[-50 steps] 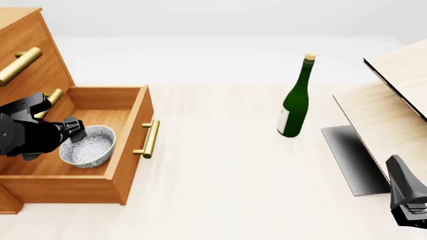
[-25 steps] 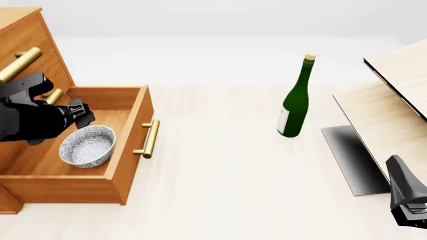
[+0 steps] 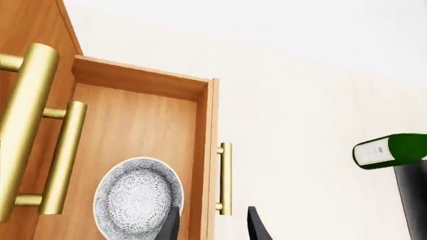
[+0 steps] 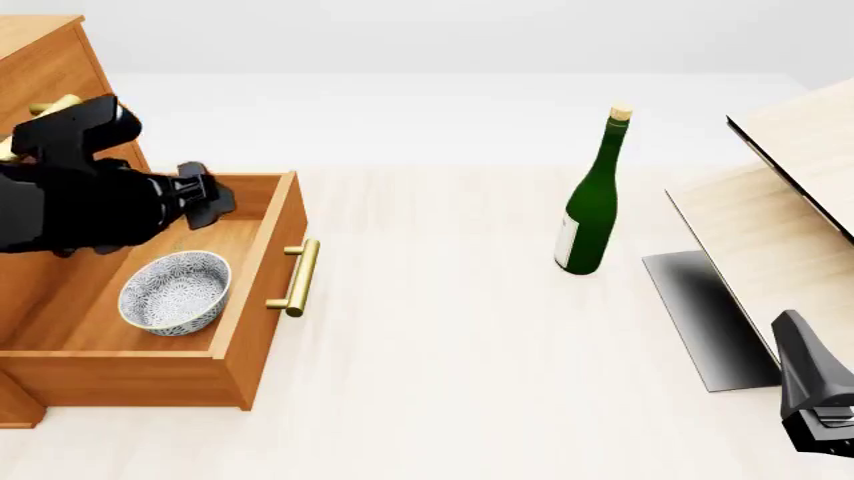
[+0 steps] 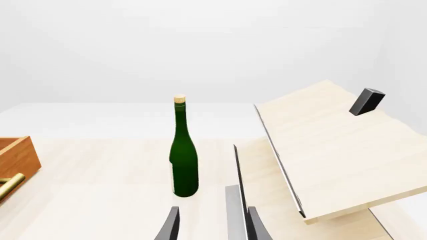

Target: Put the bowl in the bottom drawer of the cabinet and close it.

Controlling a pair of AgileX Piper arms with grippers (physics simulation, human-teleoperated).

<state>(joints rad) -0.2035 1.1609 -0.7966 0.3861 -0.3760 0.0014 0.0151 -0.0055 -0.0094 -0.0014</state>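
Sitting upright inside the pulled-out bottom drawer (image 4: 160, 300) of the cabinet (image 4: 54, 90), the bowl (image 4: 174, 292) is lying free. Above it the left gripper (image 4: 203, 195) is hovering, jaws parted and empty. Right of the cabinet, a green bottle (image 4: 593, 205) is standing near pale boards (image 4: 787, 200); the right gripper (image 5: 210, 220) is idling, spread and empty.

Plain white table (image 4: 454, 340); plain white backdrop; pale wooden boards (image 4: 787, 190) at right; even light.
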